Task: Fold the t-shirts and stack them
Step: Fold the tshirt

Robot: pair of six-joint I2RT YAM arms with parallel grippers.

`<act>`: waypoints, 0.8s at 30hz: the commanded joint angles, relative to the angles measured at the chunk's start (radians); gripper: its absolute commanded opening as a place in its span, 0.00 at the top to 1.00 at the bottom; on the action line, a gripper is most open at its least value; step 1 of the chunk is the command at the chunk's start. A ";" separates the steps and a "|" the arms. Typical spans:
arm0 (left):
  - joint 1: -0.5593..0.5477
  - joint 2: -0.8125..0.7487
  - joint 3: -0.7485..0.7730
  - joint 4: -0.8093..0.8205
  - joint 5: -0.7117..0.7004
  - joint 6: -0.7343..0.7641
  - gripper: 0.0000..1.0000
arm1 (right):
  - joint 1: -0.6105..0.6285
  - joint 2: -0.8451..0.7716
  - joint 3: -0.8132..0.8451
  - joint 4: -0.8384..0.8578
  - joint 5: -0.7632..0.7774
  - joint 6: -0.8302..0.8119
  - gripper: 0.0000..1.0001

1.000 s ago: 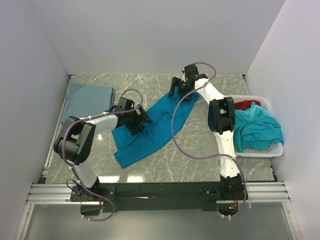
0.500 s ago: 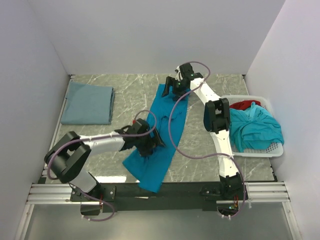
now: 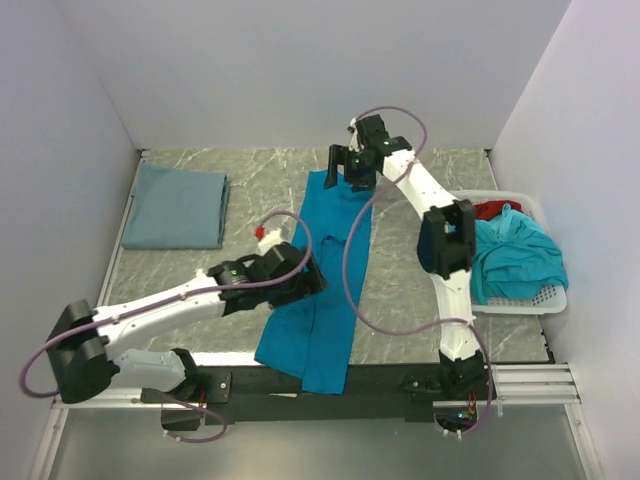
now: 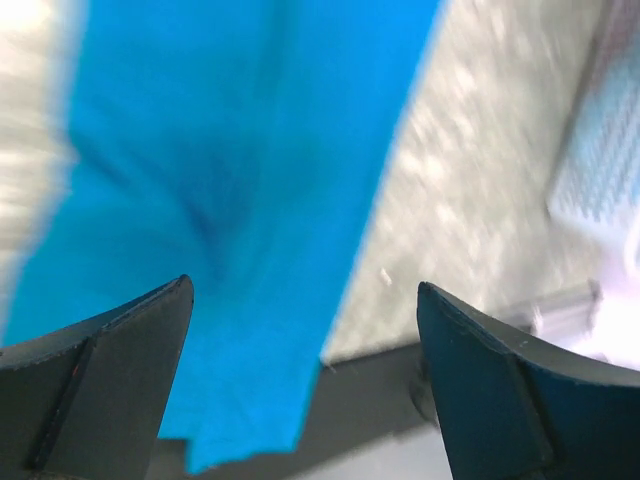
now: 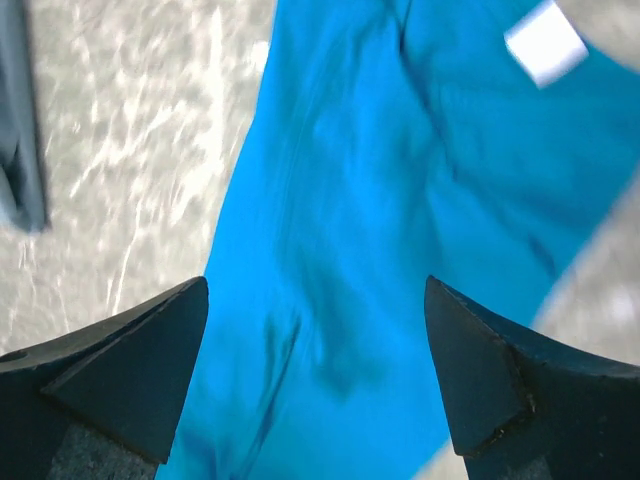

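The teal t-shirt (image 3: 325,225) lies drawn out in a long strip on the marble table (image 3: 410,275). It runs from under the right claw (image 5: 316,285) to beneath the left claw (image 4: 303,290) and on past it, its end drooping over the table's near edge. Both claws stand spread wide above the cloth, gripping nothing. A white label (image 5: 545,42) shows ahead of the right claw.

The shirt looks light, limp and rumpled. It should slide easily on the smooth top and sag between holds, so I would pinch it at its outer corners, hem and shoulders.

A folded grey-blue t-shirt (image 3: 178,205) rests well to the left of the left claw. More teal shirts (image 3: 515,255) and a red one (image 3: 492,210) fill the white basket (image 3: 545,298), to the right of the right claw and nearer the arm bases.
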 commanded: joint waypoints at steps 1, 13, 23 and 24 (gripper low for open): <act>0.050 -0.098 0.042 -0.165 -0.239 0.028 0.01 | 0.067 -0.254 -0.183 0.066 0.163 0.004 0.05; 0.354 -0.478 -0.146 0.028 -0.319 0.174 0.01 | 0.282 -0.563 -0.926 0.300 0.252 0.282 0.05; 0.495 -0.383 -0.211 0.160 -0.060 0.268 0.01 | 0.321 -0.419 -0.877 0.229 0.364 0.319 0.06; 0.500 -0.382 -0.224 0.190 -0.037 0.277 0.01 | 0.319 -0.405 -0.866 0.222 0.369 0.316 0.05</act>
